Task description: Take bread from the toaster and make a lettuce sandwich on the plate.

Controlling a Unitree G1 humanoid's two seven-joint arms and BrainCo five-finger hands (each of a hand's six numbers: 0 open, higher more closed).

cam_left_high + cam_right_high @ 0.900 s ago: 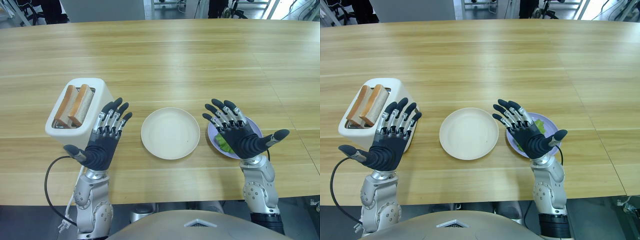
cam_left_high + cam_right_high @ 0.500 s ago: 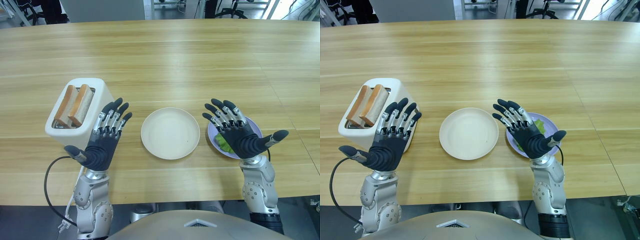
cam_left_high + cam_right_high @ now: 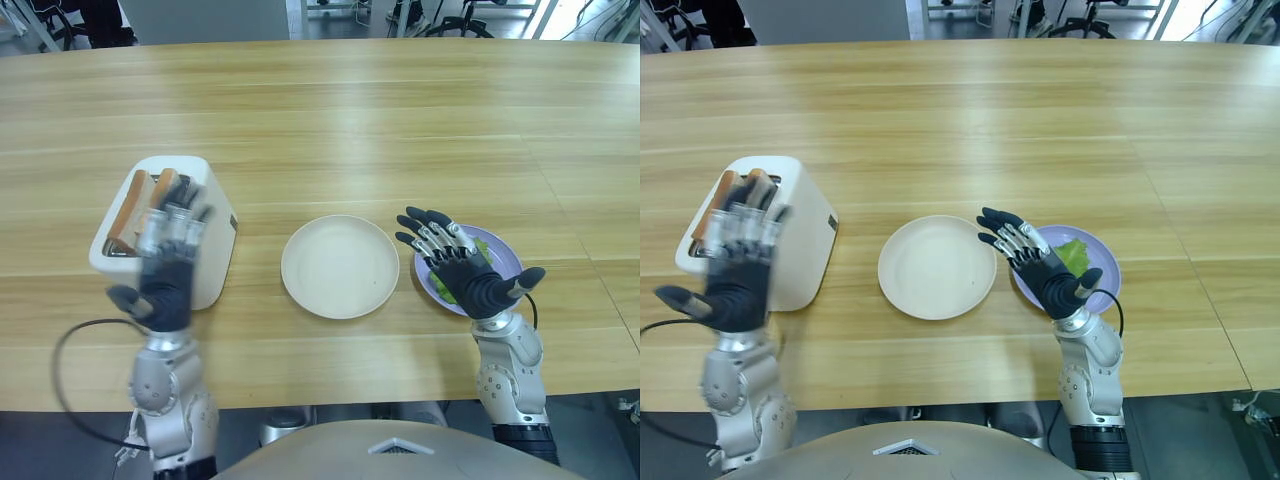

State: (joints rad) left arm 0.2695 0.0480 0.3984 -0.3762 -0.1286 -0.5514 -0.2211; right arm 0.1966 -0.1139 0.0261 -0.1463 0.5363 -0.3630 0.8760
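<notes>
A white toaster (image 3: pixel 215 240) stands at the left with two slices of bread (image 3: pixel 135 199) sticking up from its slots. My left hand (image 3: pixel 168 262) hovers open over the toaster's near end, fingers spread and pointing away, partly covering the bread. A round cream plate (image 3: pixel 340 266) lies in the middle with nothing on it. To its right sits a purple plate (image 3: pixel 1102 263) with green lettuce (image 3: pixel 1070 254). My right hand (image 3: pixel 456 270) is open above the purple plate's left side, fingers pointing toward the cream plate.
My left hand's black cable (image 3: pixel 75 345) loops off the near table edge at the left. The long wooden table (image 3: pixel 340 110) stretches bare behind the plates. Chairs and desk legs stand beyond the far edge.
My left hand has swung left, from beside the toaster to over its near end. My right hand has lowered and shifted a little left, uncovering more of the lettuce.
</notes>
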